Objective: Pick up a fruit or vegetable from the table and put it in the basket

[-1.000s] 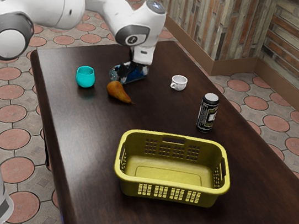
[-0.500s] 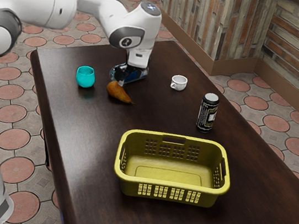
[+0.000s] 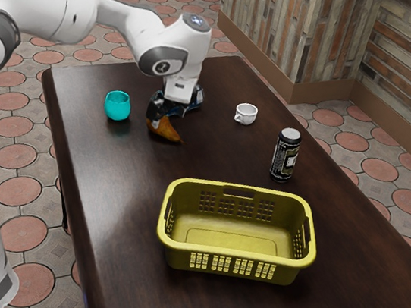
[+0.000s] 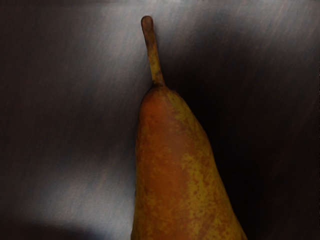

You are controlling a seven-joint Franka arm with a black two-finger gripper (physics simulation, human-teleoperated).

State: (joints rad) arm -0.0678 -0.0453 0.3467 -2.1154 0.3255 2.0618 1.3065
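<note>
Currently | gripper (image 3: 159, 121): at pear (image 3: 165, 132) | pear: on table (image 3: 117, 182) | basket (image 3: 232, 261): upright

This looks like a rustic room or covered patio, though which I cannot tell. The floor (image 3: 24, 234) has round, reddish tiles set among grey stone-like pieces; the walls (image 3: 271, 22) are faced in narrow strips of grey, brown and rust above a plain brown skirting (image 3: 323, 91). A dark wooden table (image 3: 122, 212) with a mug (image 3: 246, 114) and basket (image 3: 235, 255) adds a homely touch.
</note>
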